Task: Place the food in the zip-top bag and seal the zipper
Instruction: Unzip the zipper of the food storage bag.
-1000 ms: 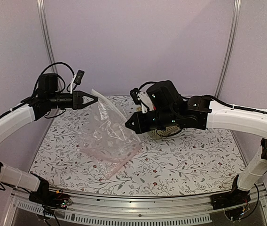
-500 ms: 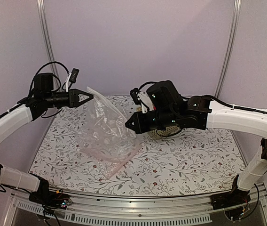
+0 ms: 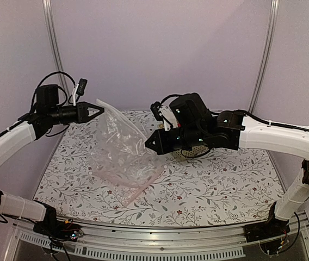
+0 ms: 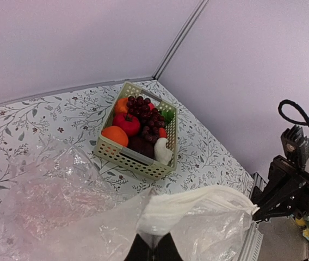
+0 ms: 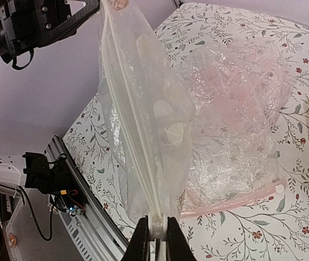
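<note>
The floral table (image 3: 225, 185) carries the zip-top bag (image 3: 123, 155), whose lower end rests left of the table's middle while its top is lifted clear between the two arms. The left gripper (image 3: 101, 111), pinched tight on one end of the bag's top, has drawn back towards the table's far-left corner over the last second. The right gripper (image 3: 148, 143), clamped narrowly on the other end, has kept its place above the middle. That pull stretches the zipper (image 5: 148, 196) straighter, which I judge readies the mouth for opening rather than sealing, since the bag holds nothing. The zipper's long axis slants from the far-left corner down towards the table's middle; whether its tracks are pressed together I cannot tell. The basket (image 4: 133, 157) near the far edge holds the grapes (image 4: 148, 114) and the red fruit (image 4: 127, 124).
</note>
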Motion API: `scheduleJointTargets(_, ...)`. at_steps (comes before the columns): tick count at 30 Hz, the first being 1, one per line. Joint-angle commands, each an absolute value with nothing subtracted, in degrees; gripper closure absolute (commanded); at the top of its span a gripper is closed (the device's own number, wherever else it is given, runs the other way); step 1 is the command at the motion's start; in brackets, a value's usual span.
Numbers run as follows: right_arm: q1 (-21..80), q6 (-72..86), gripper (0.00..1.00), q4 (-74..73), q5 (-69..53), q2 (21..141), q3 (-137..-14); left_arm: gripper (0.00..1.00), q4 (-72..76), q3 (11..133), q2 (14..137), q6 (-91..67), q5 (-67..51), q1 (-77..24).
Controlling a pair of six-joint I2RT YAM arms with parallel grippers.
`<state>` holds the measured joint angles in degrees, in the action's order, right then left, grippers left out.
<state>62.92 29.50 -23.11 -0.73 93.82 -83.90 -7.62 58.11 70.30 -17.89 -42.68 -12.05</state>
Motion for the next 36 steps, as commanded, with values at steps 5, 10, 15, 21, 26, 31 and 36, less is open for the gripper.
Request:
scheduleJointTargets(5,62.9,29.1,1.00,-26.7,-0.4,94.0,-82.6,1.00,-6.2,57.4,68.6,-18.3,-39.0,-9.5)
scheduleJointTargets(10,62.9,29.0,1.00,-26.7,-0.4,94.0,-82.6,1.00,-6.3,57.3,68.5,-18.5,-38.8,-9.1)
scheduleJointTargets(15,62.9,29.0,1.00,-26.8,-0.4,94.0,-82.6,1.00,-6.4,57.3,68.3,-18.5,-38.5,-8.7)
scheduleJointTargets(21,62.9,29.1,1.00,-26.8,-0.4,94.1,-82.7,1.00,-6.2,57.3,68.2,-18.5,-38.9,-8.6)
scheduleJointTargets(26,62.9,29.0,0.82,-26.8,-0.7,94.2,-83.3,1.00,-4.1,56.9,68.8,-19.0,-43.2,-9.5)
scheduleJointTargets(31,62.9,27.3,0.35,-27.6,-0.8,92.9,-84.8,1.00,-5.7,57.8,69.3,-15.6,-45.9,-14.5)
scheduleJointTargets(36,62.9,23.8,0.11,-31.9,6.7,88.6,-85.6,1.00,-7.2,58.4,70.2,-13.2,-47.5,-18.3)
